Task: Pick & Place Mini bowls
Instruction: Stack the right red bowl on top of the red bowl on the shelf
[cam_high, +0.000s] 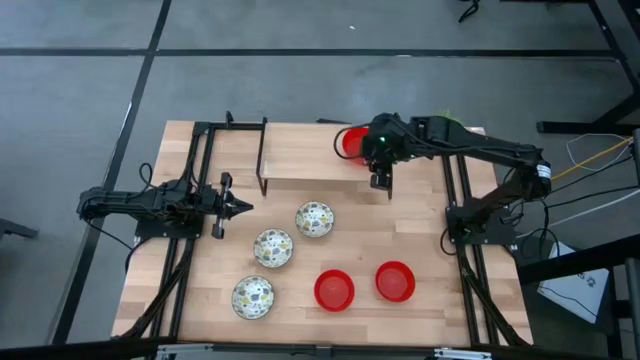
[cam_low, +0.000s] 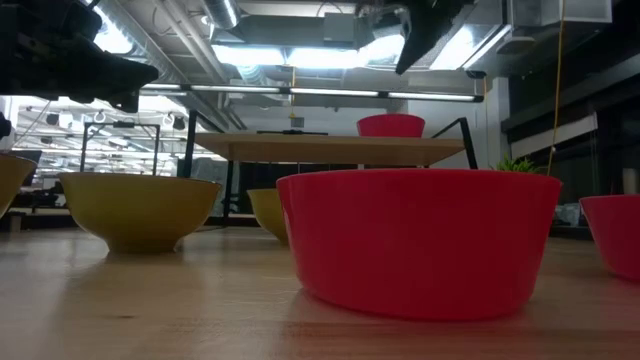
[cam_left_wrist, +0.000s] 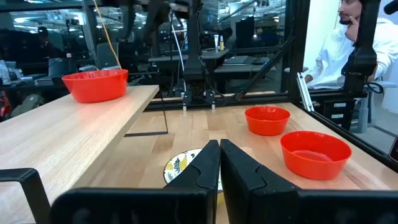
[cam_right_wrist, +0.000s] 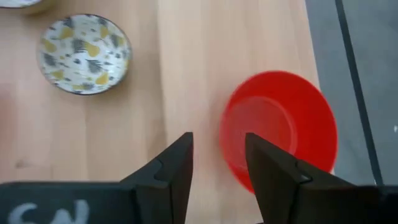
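Right pincer (cam_high: 381, 182): released, fingers apart, above the raised shelf (cam_high: 300, 165) at the counter's (cam_high: 200, 300) far side. Just beside it, one red bowl (cam_high: 351, 142) sits on the shelf's right end; the right wrist view shows this bowl (cam_right_wrist: 278, 129) next to the fingers, not between them.

Left pincer (cam_high: 240, 208): clenched, holding nothing, at the counter's left side.

On the counter below the shelf: three speckled bowls (cam_high: 273, 248) in a diagonal row, two red bowls (cam_high: 334, 289) to their right.

Only the left wrist view shows a person (cam_left_wrist: 348, 43) seated beyond the counter. The low view shows a green plant (cam_low: 516, 164) to the right of the shelf.
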